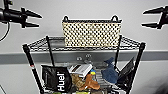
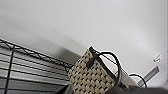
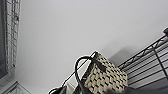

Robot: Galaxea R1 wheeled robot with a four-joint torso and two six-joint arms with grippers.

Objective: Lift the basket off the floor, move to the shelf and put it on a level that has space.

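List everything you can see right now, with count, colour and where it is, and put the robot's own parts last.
basket: one, cream woven wicker with dark rim and two black loop handles, standing upright on the top level of the shelf.
shelf: one, black wire rack, in front of a pale wall.
top level: one, black wire grid, holding the basket.
black bag: one, black with white "Huel" lettering, on the lower tier at the left.
blue item: one, blue, lower tier toward the right; what it is I cannot tell.
brown item: one, orange-brown, lower tier, middle.
left pincer: one, black, open, raised left of the basket, apart from it.
right pincer: one, black, open, raised right of the basket, apart from it.
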